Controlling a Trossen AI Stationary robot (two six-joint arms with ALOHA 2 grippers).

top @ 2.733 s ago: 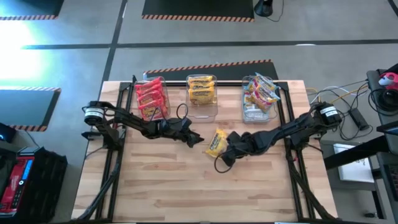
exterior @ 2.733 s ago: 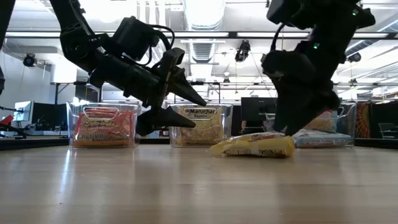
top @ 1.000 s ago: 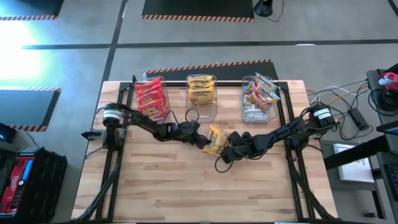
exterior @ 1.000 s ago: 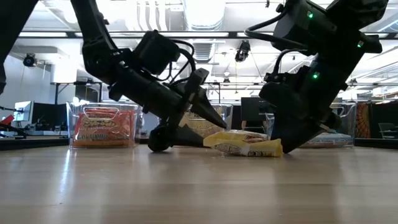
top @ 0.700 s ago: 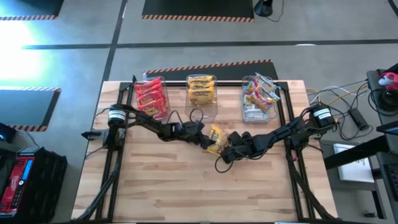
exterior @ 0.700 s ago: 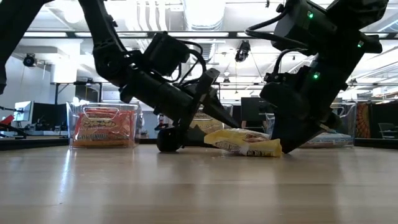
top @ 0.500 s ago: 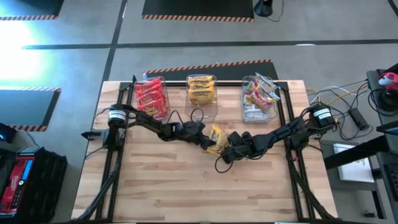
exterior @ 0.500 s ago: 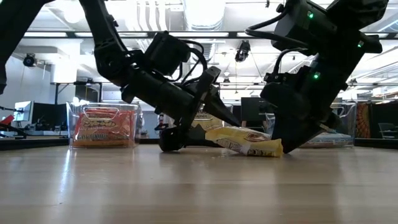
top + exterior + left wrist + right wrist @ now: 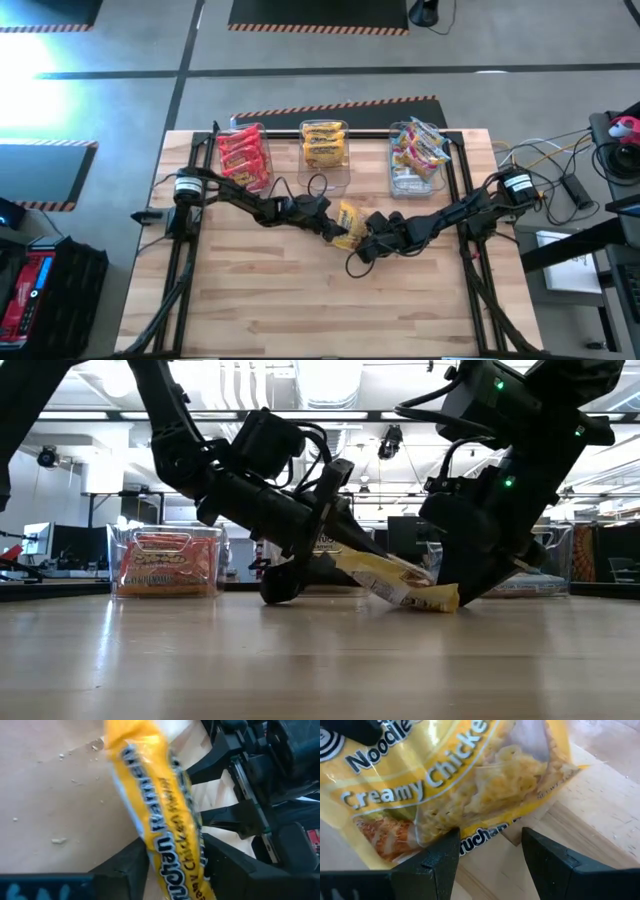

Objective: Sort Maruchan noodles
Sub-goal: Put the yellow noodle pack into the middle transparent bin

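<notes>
Near the middle of the wooden table [image 9: 300, 300], the left gripper [image 9: 330, 226] pinches one edge of a yellow Creamy Chicken ramen packet [image 9: 349, 222], its dark fingers [image 9: 125, 867] closed on the crinkly plastic. In the low view the packet [image 9: 395, 582] tilts, the held edge lifted and the far corner down on the wood beside the right gripper [image 9: 368, 238]. That gripper's fingers [image 9: 432, 860] stand apart, straddling the packet's edge without clamping it. Broad bare planks lie open on the near half of the table. Along the far edge stand three clear plastic bins: the red-packet bin [image 9: 243, 157], the yellow-packet bin [image 9: 324, 150] and the multicoloured-packet bin [image 9: 416, 157], each holding flat square packets. Small crumbs [image 9: 59, 840] dot the smooth wood.
</notes>
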